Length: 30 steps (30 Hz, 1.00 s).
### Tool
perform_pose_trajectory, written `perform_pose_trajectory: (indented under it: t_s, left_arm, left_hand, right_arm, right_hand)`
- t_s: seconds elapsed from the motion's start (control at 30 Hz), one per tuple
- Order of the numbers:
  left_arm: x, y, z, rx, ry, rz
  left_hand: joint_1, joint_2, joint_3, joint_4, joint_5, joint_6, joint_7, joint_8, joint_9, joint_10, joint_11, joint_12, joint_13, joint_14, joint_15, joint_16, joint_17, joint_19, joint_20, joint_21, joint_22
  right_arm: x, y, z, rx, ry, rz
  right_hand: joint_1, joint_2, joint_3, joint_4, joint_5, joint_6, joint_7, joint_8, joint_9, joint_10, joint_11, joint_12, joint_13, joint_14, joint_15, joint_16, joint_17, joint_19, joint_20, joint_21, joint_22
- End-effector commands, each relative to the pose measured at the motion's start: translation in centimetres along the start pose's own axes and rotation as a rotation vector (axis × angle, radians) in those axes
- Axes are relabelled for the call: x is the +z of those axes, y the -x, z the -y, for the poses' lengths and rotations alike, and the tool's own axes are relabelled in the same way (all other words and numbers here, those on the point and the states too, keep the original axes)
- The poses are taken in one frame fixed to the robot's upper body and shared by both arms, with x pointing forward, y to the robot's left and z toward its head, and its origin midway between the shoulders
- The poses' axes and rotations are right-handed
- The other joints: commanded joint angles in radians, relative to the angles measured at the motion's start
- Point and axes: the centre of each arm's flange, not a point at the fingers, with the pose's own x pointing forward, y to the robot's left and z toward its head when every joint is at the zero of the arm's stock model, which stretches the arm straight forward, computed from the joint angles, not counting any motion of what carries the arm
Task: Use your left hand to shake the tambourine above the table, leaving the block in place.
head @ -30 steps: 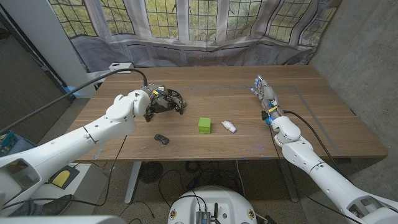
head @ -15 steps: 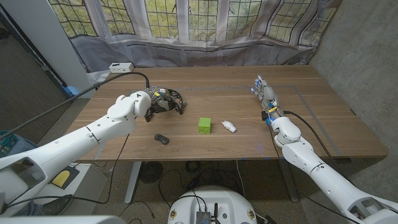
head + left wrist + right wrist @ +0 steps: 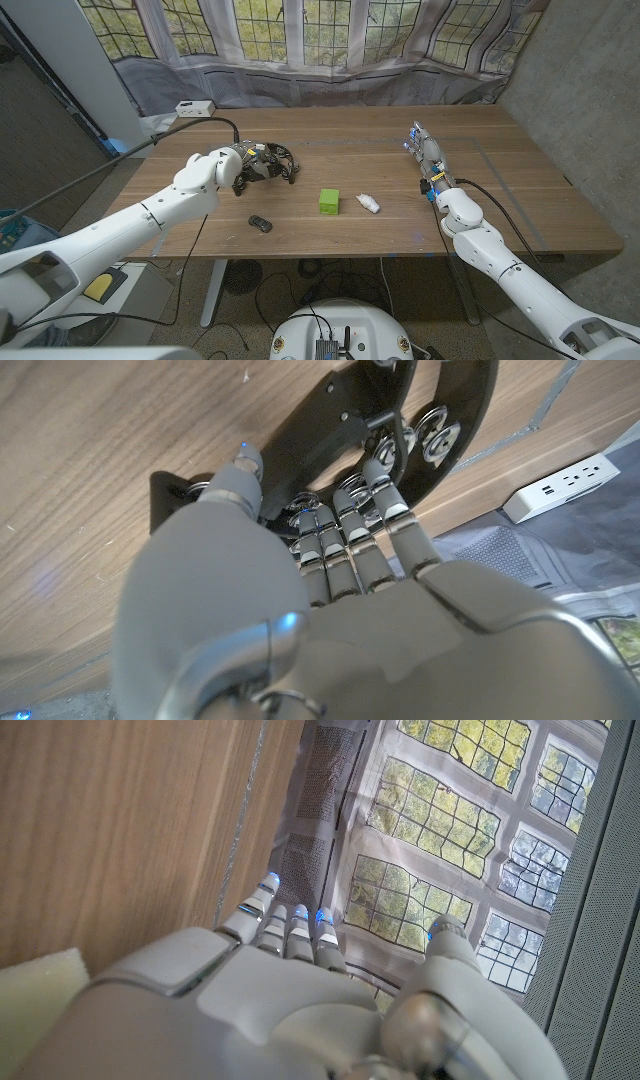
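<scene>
Left wrist view: the left robot hand (image 3: 300, 590) grasps the black tambourine (image 3: 440, 420) (fingers curled over its rim).

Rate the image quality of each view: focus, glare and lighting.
Head view: even, soft daylight, sharp overall, faint shadows under the green block and tambourine. Left wrist view: the left hand is soft-focused up close, while the tambourine's jingles glint. Right wrist view: the right hand is blurred, the window bright but not blown out.

Black tambourine (image 3: 272, 163) (silver jingles), green block (image 3: 329, 201), brown wooden table (image 3: 520, 190).
</scene>
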Motion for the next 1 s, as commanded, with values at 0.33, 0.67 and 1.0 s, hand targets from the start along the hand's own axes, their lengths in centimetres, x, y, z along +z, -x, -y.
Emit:
perform_pose_trajectory:
  t_s: [0.33,0.67,1.0]
  left_arm:
    - [0.3,0.0,1.5,0.021,-0.002,-0.035]
    - [0.5,0.0,2.5,0.058,0.0,-0.057]
    - [0.5,-0.3,3.2,0.083,0.012,-0.079]
  left_hand:
    - [0.033,0.014,-0.002,-0.006,0.002,0.033,0.004,0.012,0.004,0.029,0.004,0.011,0.003,0.021,-0.021,0.005,0.005,0.013,-0.002,0.005,0.004]
    - [0.055,0.025,0.002,-0.008,0.001,0.059,0.003,0.015,0.005,0.056,0.004,0.016,0.004,0.047,-0.024,0.007,0.003,0.035,-0.005,0.011,0.004]
    - [0.07,0.034,0.011,-0.01,0.001,0.081,0.002,0.018,0.005,0.069,0.0,0.017,0.004,0.058,-0.023,-0.001,-0.001,0.036,0.001,0.01,0.004]
  right_arm:
    - [-0.4,0.4,0.0,0.001,-0.008,-0.01]
    - [-0.6,0.4,0.0,0.004,-0.008,-0.01]
    - [-0.8,0.7,0.1,-0.003,-0.01,-0.018]
  right_hand:
    - [0.015,-0.002,0.007,0.002,-0.001,0.001,-0.003,-0.003,0.004,-0.004,-0.001,0.002,0.004,0.005,0.007,0.003,0.006,0.003,0.011,-0.001,0.004]
    - [0.016,-0.002,0.006,0.002,-0.001,0.001,-0.003,-0.003,0.004,-0.004,0.0,0.002,0.004,0.005,0.007,0.003,0.006,0.004,0.012,-0.001,0.004]
    - [0.016,-0.002,0.006,0.003,-0.001,0.0,-0.003,-0.003,0.004,-0.004,0.0,0.002,0.004,0.005,0.007,0.003,0.006,0.004,0.012,-0.001,0.004]
